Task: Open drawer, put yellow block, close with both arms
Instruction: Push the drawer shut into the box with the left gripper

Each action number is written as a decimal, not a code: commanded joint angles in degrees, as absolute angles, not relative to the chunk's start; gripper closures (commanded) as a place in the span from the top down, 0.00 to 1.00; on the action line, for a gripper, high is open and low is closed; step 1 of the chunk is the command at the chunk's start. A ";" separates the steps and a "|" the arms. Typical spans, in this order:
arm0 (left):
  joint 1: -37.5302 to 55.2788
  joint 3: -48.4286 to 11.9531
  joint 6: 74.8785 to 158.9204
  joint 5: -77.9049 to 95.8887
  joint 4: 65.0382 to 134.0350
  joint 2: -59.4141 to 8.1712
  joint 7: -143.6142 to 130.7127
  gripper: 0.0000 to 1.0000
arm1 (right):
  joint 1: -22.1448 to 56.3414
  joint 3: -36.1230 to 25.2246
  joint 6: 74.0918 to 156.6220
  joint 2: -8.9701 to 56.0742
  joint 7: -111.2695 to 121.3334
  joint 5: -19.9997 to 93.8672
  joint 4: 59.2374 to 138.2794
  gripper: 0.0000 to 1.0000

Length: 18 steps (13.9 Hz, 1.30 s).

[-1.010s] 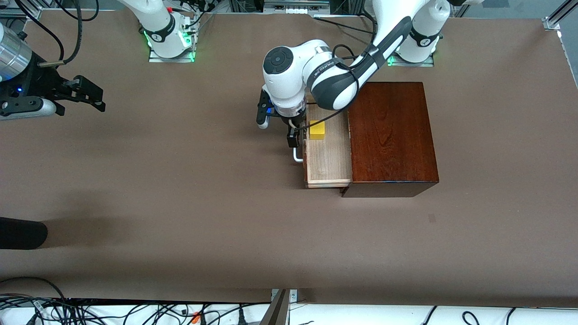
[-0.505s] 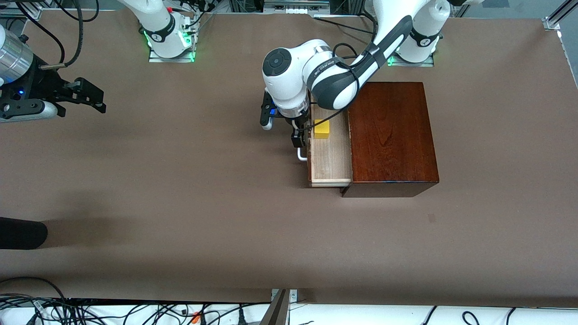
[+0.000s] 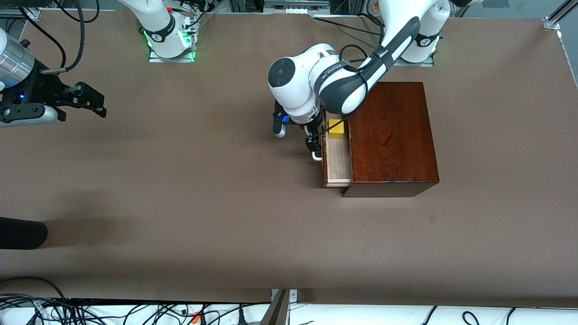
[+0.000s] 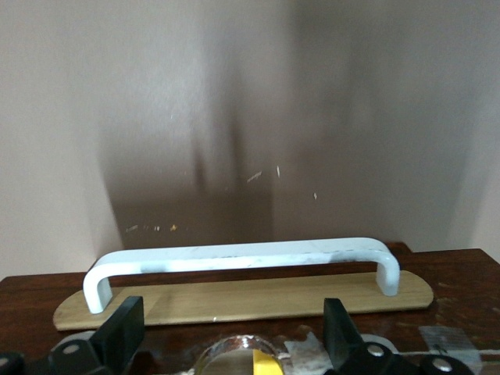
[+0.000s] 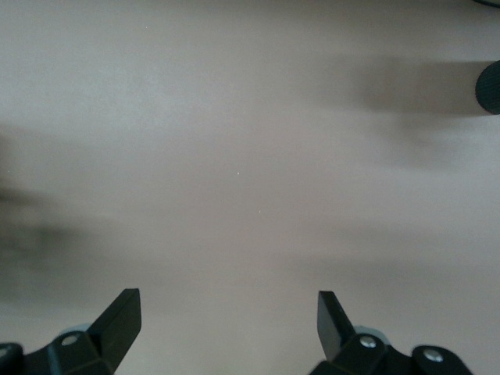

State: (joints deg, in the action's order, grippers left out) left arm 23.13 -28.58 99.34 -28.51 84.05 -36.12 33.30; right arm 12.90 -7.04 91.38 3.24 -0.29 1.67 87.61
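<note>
A dark box sits on the table. Its drawer is seen partly out, with the yellow block inside. The left gripper, fingers apart, is at the handle, seemingly touching. The right gripper waits, fingers spread, well away toward the right arm's end.

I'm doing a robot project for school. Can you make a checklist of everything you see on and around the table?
Surface: brown table, bare.
Job's things: drawer partly open; yellow block in it.
Clutter: nothing seen.
Grippers: left gripper open at the white handle; right gripper open over table, waiting.
Cables: tangle along the front edge.
Surroundings: dark object at the table's edge.
</note>
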 commanded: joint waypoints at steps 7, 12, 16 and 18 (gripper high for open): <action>19.34 -28.30 92.64 -32.52 84.99 -33.93 34.45 1.00 | 12.48 -6.59 92.29 3.60 -0.70 2.37 87.01 1.00; 18.81 -28.30 88.68 -32.52 85.34 -33.93 34.37 1.00 | 12.83 -6.59 94.04 4.57 -1.32 2.46 87.01 1.00; 18.81 -28.48 91.83 -32.52 84.64 -33.93 31.75 1.00 | 12.74 -6.59 93.95 4.74 -1.32 2.46 87.10 1.00; 19.07 -29.35 93.42 -32.17 83.94 -33.93 23.51 1.00 | 12.57 -6.59 94.04 4.75 -1.32 2.55 87.10 1.00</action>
State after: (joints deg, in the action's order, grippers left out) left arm 19.23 -28.54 92.82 -31.02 83.91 -35.49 29.27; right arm 12.93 -6.85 93.88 4.70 -0.31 1.69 87.61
